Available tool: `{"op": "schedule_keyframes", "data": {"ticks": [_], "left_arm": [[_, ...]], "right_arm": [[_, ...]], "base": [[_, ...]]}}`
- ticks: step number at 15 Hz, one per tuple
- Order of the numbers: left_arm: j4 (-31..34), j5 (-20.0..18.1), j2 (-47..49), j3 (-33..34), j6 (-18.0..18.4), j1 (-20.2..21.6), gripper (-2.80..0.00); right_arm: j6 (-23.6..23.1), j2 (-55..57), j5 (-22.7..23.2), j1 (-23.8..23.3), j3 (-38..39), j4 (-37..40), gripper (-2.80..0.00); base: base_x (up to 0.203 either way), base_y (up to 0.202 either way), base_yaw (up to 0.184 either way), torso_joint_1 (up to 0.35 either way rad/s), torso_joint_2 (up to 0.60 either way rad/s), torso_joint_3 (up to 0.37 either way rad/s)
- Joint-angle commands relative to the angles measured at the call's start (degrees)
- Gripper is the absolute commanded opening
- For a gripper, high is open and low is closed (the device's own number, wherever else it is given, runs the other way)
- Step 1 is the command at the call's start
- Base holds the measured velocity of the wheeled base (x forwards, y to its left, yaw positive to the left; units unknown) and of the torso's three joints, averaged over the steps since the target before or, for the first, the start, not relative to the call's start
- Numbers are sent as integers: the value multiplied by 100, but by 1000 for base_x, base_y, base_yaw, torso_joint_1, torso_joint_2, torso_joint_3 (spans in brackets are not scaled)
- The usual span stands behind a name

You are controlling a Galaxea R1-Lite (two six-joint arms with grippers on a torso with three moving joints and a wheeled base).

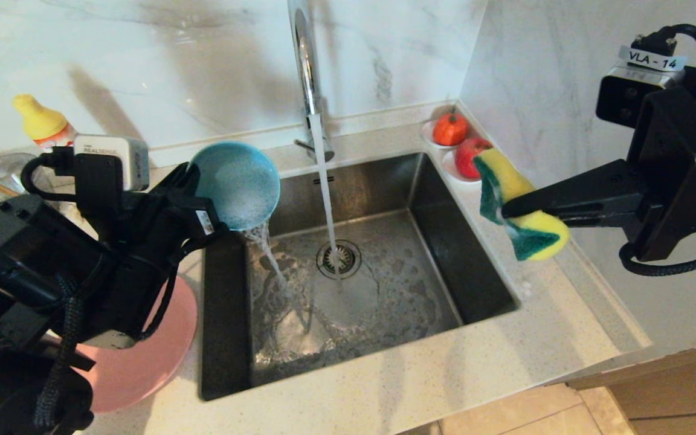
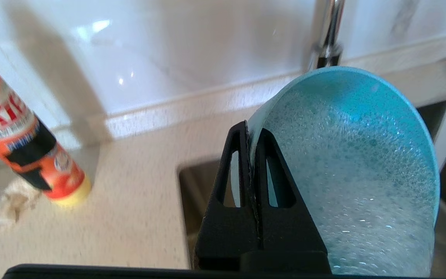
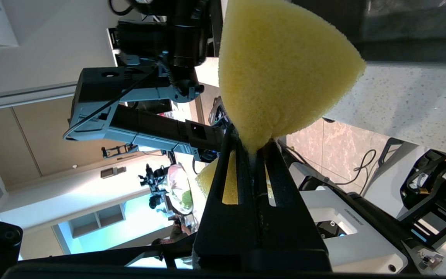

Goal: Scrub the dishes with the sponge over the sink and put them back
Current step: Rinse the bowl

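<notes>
The left claw (image 2: pixel 252 155) is pinching the bowl's (image 1: pixel 236 184) rim, tipping it on edge over the sink's (image 1: pixel 475 266) left side — its sudsy hollow is facing me, water spilling out. The right claw (image 1: pixel 505 210) is squeezing the sponge (image 1: pixel 520 208) mid-length above the tabletop (image 1: pixel 571 302) — long axis near-vertical. The plate (image 1: pixel 142 362) is lying flat, left of the sink.
</notes>
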Motion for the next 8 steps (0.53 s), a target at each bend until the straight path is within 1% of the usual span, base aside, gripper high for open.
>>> {"op": "schedule_keyframes", "data": {"ticks": [1,2,4,6,8], "left_arm": [[-41,-259,-298,-24,111,-3,-280],[-41,-349,-358,-39,152,-10,-280],[-41,-583,-535,-136,342,-8,-280],[-41,-711,-613,-210,388,-8,-280],[-41,-906,-720,-340,516,-6,-280]], "right_arm": [[24,86,26,9,4,23,-280],[24,99,17,8,-4,18,-280],[24,132,17,17,-22,14,-280],[24,94,17,15,7,32,-280],[24,53,8,8,80,41,-280]], "base": [[0,0,0,0,0,0],[0,0,0,0,0,0],[0,0,0,0,0,0],[0,0,0,0,0,0],[0,0,0,0,0,0]]}}
